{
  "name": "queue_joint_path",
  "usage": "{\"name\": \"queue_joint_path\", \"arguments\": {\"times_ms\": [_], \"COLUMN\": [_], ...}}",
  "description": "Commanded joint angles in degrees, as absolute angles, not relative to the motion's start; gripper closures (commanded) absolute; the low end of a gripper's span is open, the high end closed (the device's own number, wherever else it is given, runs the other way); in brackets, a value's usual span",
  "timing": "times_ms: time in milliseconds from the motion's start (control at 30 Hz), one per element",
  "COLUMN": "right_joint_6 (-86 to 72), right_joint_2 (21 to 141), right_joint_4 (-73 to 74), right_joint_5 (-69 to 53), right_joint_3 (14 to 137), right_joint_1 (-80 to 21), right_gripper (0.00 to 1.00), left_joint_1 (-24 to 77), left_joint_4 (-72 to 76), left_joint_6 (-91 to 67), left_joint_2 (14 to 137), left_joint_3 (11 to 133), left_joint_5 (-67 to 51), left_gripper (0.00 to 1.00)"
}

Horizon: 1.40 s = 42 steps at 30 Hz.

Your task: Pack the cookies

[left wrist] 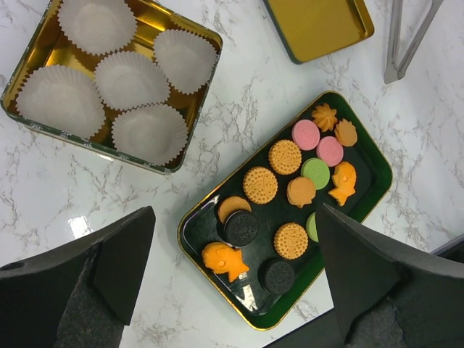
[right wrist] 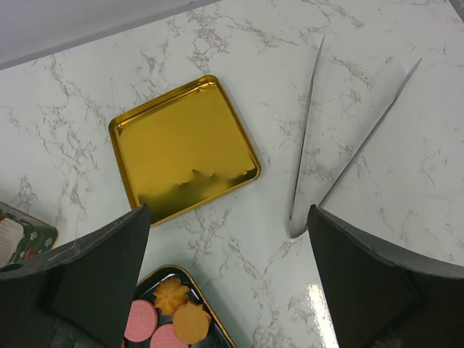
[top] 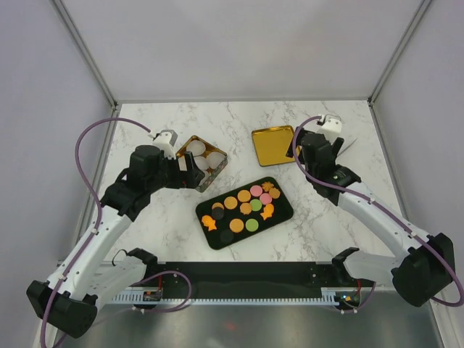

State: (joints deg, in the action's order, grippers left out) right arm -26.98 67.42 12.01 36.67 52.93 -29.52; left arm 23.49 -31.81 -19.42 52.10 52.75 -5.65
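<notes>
Left: left gripper (left wrist: pixel 235 210), fingers spread wide, nothing between, poised above near edge of square tin (left wrist: pixel 156 22). Inside tin: five white paper cups (left wrist: pixel 129 78). Centre: cookies (left wrist: pixel 285 156), orange, pink, green and dark, lying flat on black oblong tray (left wrist: pixel 370 174), just right of tin. Further right: gold lid (right wrist: pixel 181 145) flat on marble table (top: pixel 312 232). Over its near corner: right gripper (right wrist: pixel 228 210), fingers likewise spread, nothing pinched. Far right: metal tongs (right wrist: pixel 308 130) on table, near lid, apart from it.
</notes>
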Motion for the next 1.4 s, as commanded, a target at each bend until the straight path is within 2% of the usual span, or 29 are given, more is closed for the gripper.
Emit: {"name": "queue_joint_path", "arguments": {"times_ms": [0, 167, 267, 400, 500, 833, 1233, 1367], "right_joint_6": [-26.28, -23.65, -23.55, -23.64, -24.34, -30.14, -31.9, -32.25], "right_joint_2": [66.0, 69.42, 73.98, 79.53, 84.01, 96.14, 102.65, 104.59], "right_joint_4": [13.53, 15.81, 18.71, 19.16, 18.81, 13.19, 8.7, 7.91], "right_joint_5": [36.04, 36.12, 31.75, 28.39, 26.37, 23.91, 24.26, 23.73], "right_joint_3": [55.46, 59.05, 62.75, 64.25, 65.13, 61.88, 60.64, 60.73], "right_joint_1": [-29.53, -29.01, -23.05, -9.53, -4.94, -3.95, -4.66, -4.75], "right_gripper": [0.02, 0.02, 0.02, 0.02, 0.02, 0.02, 0.02, 0.06], "left_joint_1": [23.47, 23.38, 23.47, 23.47, 23.47, 23.47, 23.47, 23.47], "left_joint_4": [-29.27, -29.18, -28.83, -28.83, -28.74, -28.65, -28.65, -28.74], "left_joint_6": [-18.02, -18.02, -18.28, -18.37, -18.63, -18.9, -18.9, -18.9], "left_joint_2": [51.33, 51.68, 52.29, 52.47, 52.21, 51.77, 51.15, 51.33], "left_joint_3": [52.73, 53.09, 53.0, 52.74, 52.21, 51.77, 51.24, 51.15], "left_joint_5": [-8.0, -8.79, -9.93, -11.34, -11.69, -12.83, -12.48, -12.48], "left_gripper": [0.0, 0.0, 0.0, 0.0, 0.0, 0.0, 0.0, 0.0]}}
